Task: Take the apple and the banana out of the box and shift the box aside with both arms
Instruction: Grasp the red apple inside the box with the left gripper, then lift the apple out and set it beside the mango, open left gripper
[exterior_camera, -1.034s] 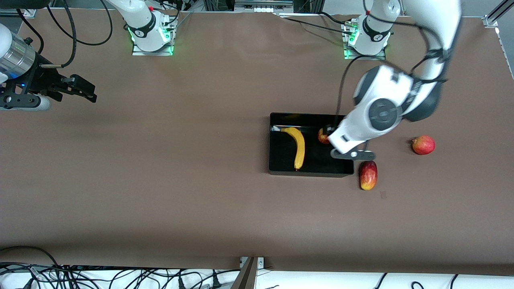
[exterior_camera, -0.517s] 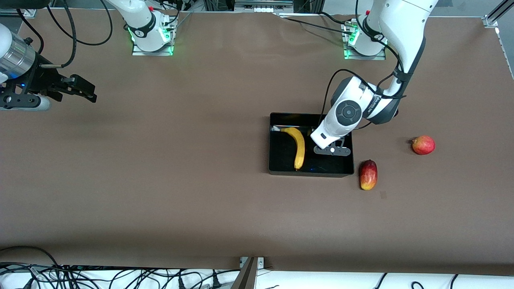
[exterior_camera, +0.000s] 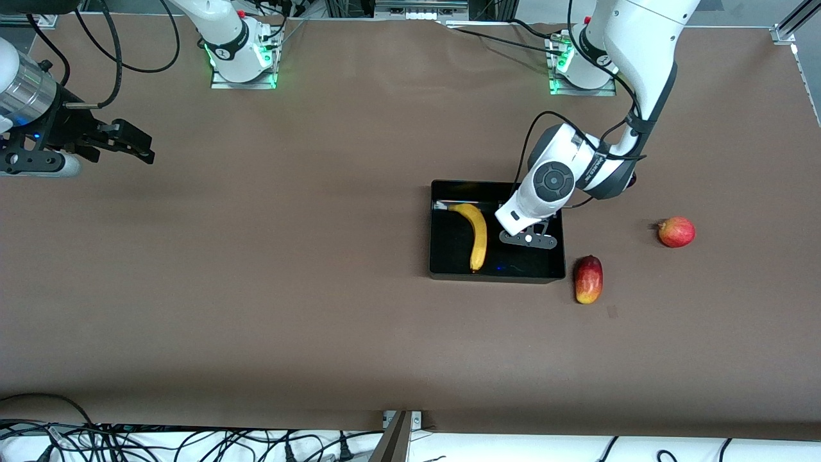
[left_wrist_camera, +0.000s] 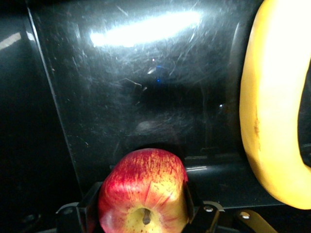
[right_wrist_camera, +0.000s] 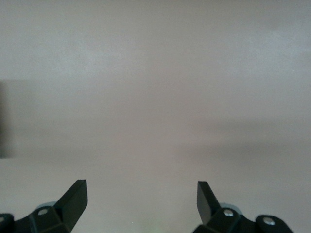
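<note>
**Red apple seated between the left gripper's fingers, inside the box**

Handling. The apple is small, round, firm and smooth-skinned; it looks light, and a waxy skin may slip under a light squeeze. Take hold across its widest part, with the stem dimple clear of the pads. In the left wrist view, 1 black finger stands against each flank of the apple, so the left gripper is judged to be closing on it, down inside the box; a firm grip cannot be confirmed. The banana lies in the box beside the apple, toward the right arm's end. It is long, curved and softer, so it bruises easily; grasp it across its middle, not at a tip. The box is glossy, rigid plastic with low walls; the rim is the likely hold, 1 gripper at each short end.

The right gripper waits with its fingers spread wide, over bare worktop at the right arm's end.

Count.
- Apple: 1
- Banana: 1
- Box: 1
- Round red fruit on the worktop: 1
- Elongated red-yellow fruit just beside the box: 1
- Arms: 2
</note>
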### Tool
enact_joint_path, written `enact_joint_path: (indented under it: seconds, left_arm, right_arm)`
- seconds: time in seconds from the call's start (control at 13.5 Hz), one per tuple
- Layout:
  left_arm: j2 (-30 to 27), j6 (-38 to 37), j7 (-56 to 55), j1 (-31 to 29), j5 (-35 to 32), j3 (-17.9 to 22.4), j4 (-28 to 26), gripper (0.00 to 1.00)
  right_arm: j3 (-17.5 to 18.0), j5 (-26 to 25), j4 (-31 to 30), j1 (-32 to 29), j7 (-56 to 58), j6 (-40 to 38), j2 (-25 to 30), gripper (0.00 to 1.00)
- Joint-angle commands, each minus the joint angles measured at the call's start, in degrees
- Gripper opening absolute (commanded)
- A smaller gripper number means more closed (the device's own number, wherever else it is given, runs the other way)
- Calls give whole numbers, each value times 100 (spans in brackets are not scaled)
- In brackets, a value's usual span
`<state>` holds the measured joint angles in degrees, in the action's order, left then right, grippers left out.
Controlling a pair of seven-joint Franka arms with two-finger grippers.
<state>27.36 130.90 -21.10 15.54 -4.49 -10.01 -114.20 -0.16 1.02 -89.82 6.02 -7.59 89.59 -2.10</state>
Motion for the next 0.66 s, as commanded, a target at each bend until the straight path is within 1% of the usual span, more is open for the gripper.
enact_joint_path:
  seconds: [0.0,0.15,0.22,0.3,0.37,0.44,0.52,0.59]
  left_arm:
    - [-493,-771,53,-226,-79,-71,386,0]
    - [-547,-2272,385,-401,-25,-45,1203,0]
    - [-582,-2758,700,-472,-25,16,1416,0]
    - [-669,-3006,1086,-569,-34,113,1383,0]
    - [-705,-3148,1473,-657,-52,209,1209,0]
    - [-679,-3106,1877,-675,-130,454,946,0]
    - [-644,-2844,2316,-675,-148,796,656,0]
    - [-661,-2398,2756,-675,-166,973,227,0]
  right_arm:
    - [77,-50,88,-75,29,-29,-19,100]
    - [77,-41,96,-75,29,-12,-19,100]
    - [77,-41,96,-66,29,-12,-19,100]
    - [77,-41,96,-66,29,-20,-19,100]
    - [86,-41,96,-66,29,-29,-19,100]
    - [78,-41,96,-66,29,-29,-19,100]
    - [86,-41,96,-66,29,-29,-19,100]
    - [78,-41,96,-66,29,-29,-19,100]
